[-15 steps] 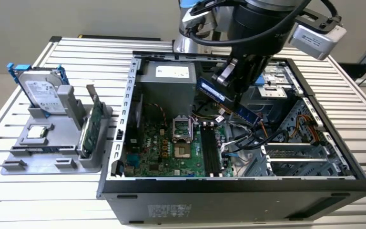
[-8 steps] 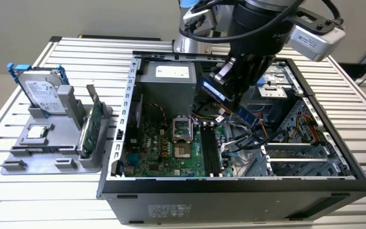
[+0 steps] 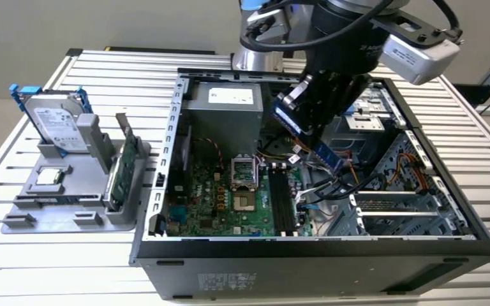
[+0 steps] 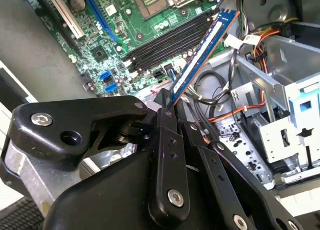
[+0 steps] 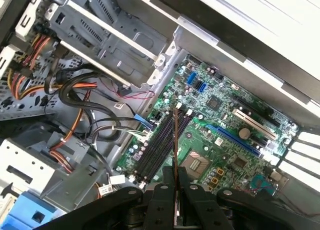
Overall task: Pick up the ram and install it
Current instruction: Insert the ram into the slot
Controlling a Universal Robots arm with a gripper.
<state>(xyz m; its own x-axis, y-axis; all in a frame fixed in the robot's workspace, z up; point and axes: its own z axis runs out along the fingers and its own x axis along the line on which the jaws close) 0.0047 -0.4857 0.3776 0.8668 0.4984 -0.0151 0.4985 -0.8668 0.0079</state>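
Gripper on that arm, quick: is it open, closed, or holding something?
Gripper: closed on the ram, holding it above the motherboard.

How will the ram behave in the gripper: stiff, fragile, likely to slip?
Probably stiff: the ram juts straight from the gripper without sagging. Likely light, being very thin edge-on in the first wrist view. Held near its middle, it could pivot if pressed off-line into the memory slots.
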